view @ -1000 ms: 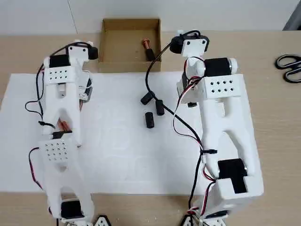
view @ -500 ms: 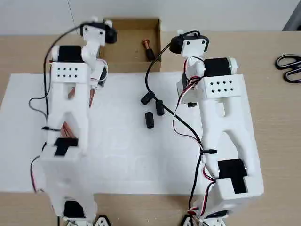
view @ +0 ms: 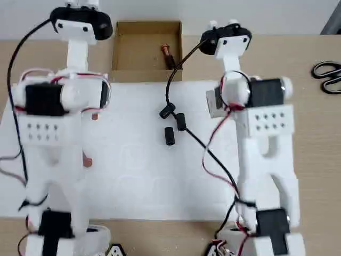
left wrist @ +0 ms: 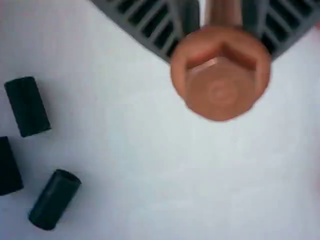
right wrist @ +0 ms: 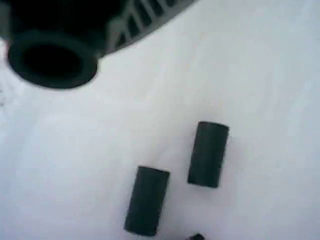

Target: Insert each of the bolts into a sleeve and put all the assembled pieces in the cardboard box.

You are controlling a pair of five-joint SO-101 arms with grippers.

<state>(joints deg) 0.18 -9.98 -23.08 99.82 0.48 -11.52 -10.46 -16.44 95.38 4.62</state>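
Left gripper (left wrist: 220,22), jaws clamped on a copper hex bolt (left wrist: 220,75), and right gripper (right wrist: 55,27), jaws clamped on a black sleeve (right wrist: 52,60), hang over a white sheet (view: 133,176). Three loose sleeves (view: 169,135) lie mid-sheet. Beyond, on the counter (view: 298,53), the cardboard box (view: 133,56) holds one assembled piece (view: 168,56).

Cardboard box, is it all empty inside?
No, a copper-coloured bolt pushed into a black sleeve lies inside the cardboard box, near one wall.
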